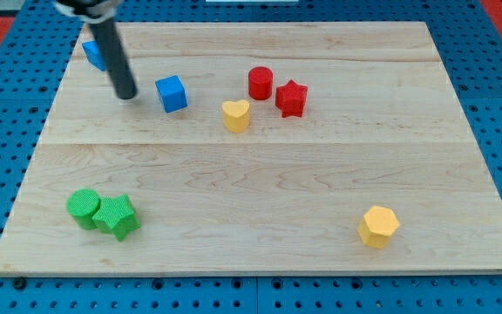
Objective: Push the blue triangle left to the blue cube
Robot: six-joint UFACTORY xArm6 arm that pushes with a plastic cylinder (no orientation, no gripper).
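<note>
The blue cube (172, 93) sits on the wooden board (260, 174) at the upper left. The blue triangle (93, 54) lies farther to the view's left and higher, partly hidden behind my rod. My tip (125, 94) rests on the board between them, just left of the blue cube and below right of the blue triangle. It touches neither block that I can see.
A yellow heart (236, 115), a red cylinder (261, 83) and a red star (291, 98) sit right of the cube. A green cylinder (83, 208) and green star (117, 216) touch at lower left. A yellow hexagon (378, 227) is at lower right.
</note>
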